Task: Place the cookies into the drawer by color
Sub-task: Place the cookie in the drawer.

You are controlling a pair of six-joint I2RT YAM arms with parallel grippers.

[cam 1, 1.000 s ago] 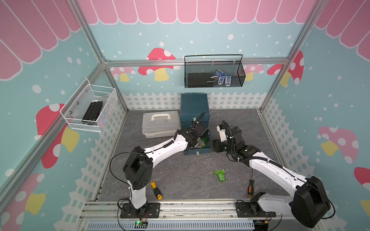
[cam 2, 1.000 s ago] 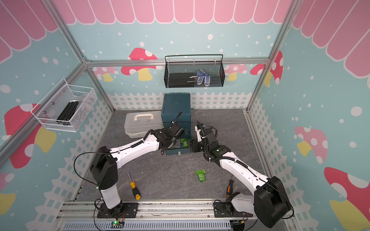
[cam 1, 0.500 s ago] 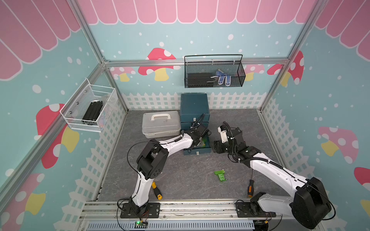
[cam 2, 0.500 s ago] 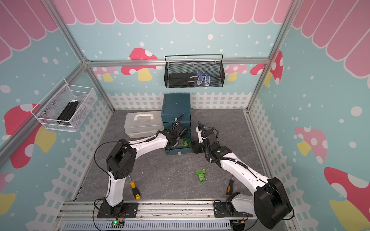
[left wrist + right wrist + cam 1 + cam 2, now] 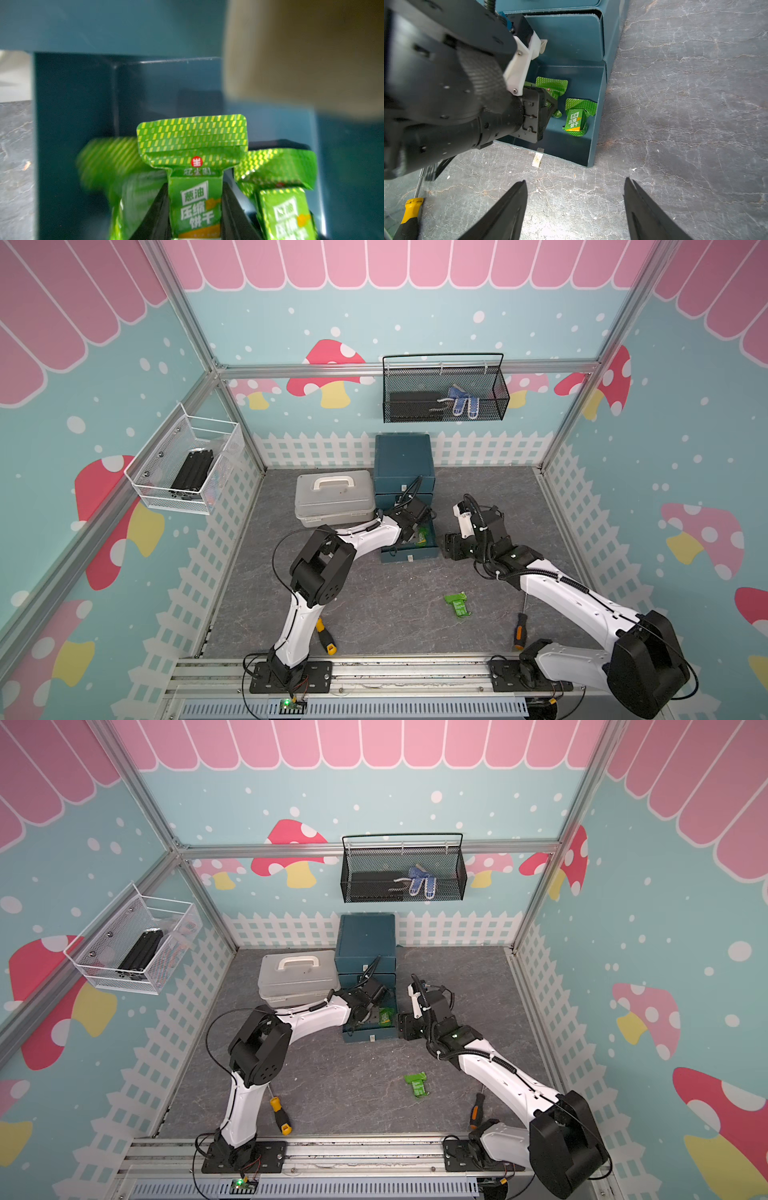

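The drawer [image 5: 403, 456] is a dark teal cabinet, and its bottom tray [image 5: 409, 552] is pulled out onto the floor. My left gripper [image 5: 195, 187] reaches into that tray, shut on a green cookie [image 5: 192, 143] that stands between its black fingers [image 5: 160, 209]. Two more green cookies lie in the tray, one on each side of it [image 5: 280, 176] [image 5: 108, 158]. In the right wrist view one of them [image 5: 576, 118] rests by the tray's side wall. Another green cookie [image 5: 457, 604] [image 5: 417, 1083] lies on the open floor. My right gripper [image 5: 575, 180] [image 5: 451, 545] hovers open over bare floor beside the tray's front corner.
A pale grey lidded case [image 5: 334, 497] stands left of the cabinet. A yellow-handled screwdriver [image 5: 324, 637] [image 5: 410, 212] lies near the left arm's base and an orange-handled one [image 5: 518, 630] near the right arm's base. Wire baskets [image 5: 444, 393] [image 5: 187, 468] hang on the walls.
The left arm's elbow has swung up and toward the cabinet, and its wrist has slid a little deeper over the open tray, still holding the packet. The right arm has barely moved.
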